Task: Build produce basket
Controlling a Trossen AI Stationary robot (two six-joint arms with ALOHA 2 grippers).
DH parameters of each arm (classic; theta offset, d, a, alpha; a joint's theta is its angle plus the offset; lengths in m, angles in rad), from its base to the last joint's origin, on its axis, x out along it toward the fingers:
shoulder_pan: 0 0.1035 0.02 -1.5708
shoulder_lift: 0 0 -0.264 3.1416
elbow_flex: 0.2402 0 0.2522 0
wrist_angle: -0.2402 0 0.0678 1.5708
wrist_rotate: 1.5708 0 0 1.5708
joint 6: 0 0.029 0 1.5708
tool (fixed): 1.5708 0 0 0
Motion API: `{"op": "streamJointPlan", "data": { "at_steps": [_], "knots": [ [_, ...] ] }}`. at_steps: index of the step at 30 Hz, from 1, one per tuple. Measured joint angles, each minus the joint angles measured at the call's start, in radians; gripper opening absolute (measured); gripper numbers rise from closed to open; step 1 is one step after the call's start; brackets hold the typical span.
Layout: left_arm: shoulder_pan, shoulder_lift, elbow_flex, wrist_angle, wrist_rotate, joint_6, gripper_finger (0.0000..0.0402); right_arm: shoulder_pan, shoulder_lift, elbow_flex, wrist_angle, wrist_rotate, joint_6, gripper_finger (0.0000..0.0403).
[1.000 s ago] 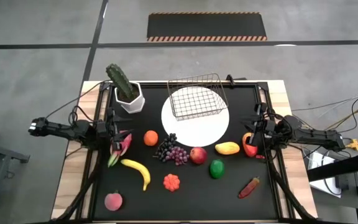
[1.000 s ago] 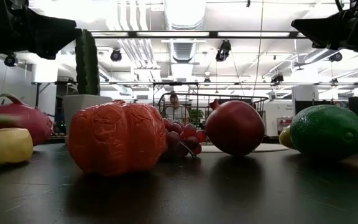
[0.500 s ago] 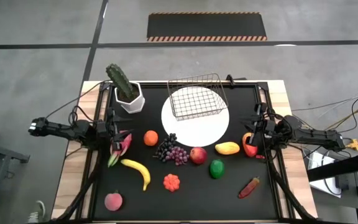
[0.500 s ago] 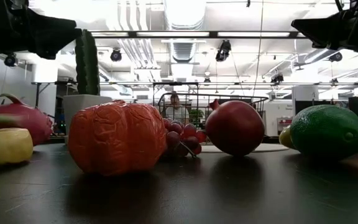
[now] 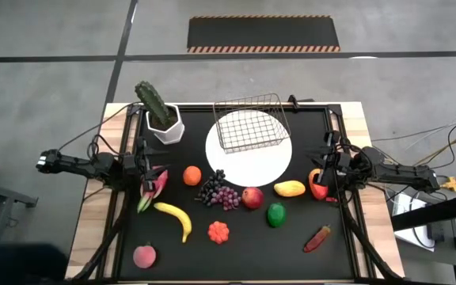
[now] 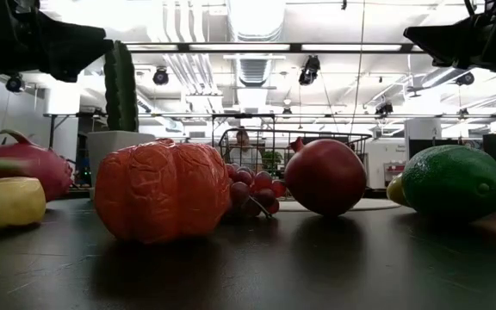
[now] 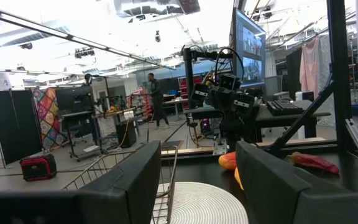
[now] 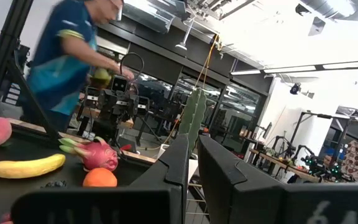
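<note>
Nothing on the surface has shifted since the earlier frames; both arms remain parked at the edges, apparently in a rest pose.

High view: the basket (image 5: 251,121) rests on a white round mat (image 5: 248,147) at the far centre, set where either arm could reach it. It appears empty. The produce lies scattered on the black surface (image 5: 236,253) nearer the camera: orange (image 5: 191,176), grapes (image 5: 219,192), apple (image 5: 252,197), banana (image 5: 174,216) and others. The left gripper (image 5: 143,164) sits at the left edge beside the pink dragon fruit (image 5: 153,188); the right gripper (image 5: 328,162) sits at the right edge just beside a red and yellow piece (image 5: 317,184). A cactus pot (image 5: 161,116) stands in the far-left corner, apart from the task.

Low view: the produce fills the foreground, the basket (image 6: 295,146) stands behind it.

Left wrist view: the jaws stand apart, holding nothing, aimed across the mat (image 7: 197,202) towards the other arm.

Right wrist view: the jaws are slightly apart and empty; a person (image 8: 73,56) moves beyond the surface.

Judgement: no piece is loaded yet.
</note>
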Motion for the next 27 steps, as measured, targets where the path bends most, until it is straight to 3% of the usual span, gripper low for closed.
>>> {"op": "streamJointPlan", "data": {
  "at_steps": [13, 15, 17, 19, 21, 27],
  "knots": [
    [0.0, 0.001, 0.0, 0.0, -0.037, 0.029, 0.0191, 0.0, 0.0, 0.0, 0.0, 0.0, 0.0, 0.0027],
    [0.001, 0.001, 0.0, 0.0, -0.038, 0.028, 0.0191, 0.0, 0.0, 0.0, 0.0, -0.003, 0.078, 0.0027],
    [0.001, 0.002, 0.0, 0.013, -0.034, 0.011, 0.0191, 0.0, 0.0, 0.0, 0.0, -0.004, 0.279, 0.0027],
    [-0.001, 0.01, 0.0, 0.057, 0.03, -0.228, 0.0191, 0.0, 0.0, 0.0, 0.004, 0.0, 0.469, 0.0027],
    [0.0, 0.021, 0.0, 0.112, 0.079, -0.397, 0.0191, 0.0, 0.0, 0.0, 0.035, 0.01, 0.539, 0.0027],
    [-0.001, 0.077, 0.0, 0.27, 0.181, -0.472, 0.0191, 0.0, -0.001, 0.0, 0.093, 0.025, 0.588, 0.0027]
  ]
}}
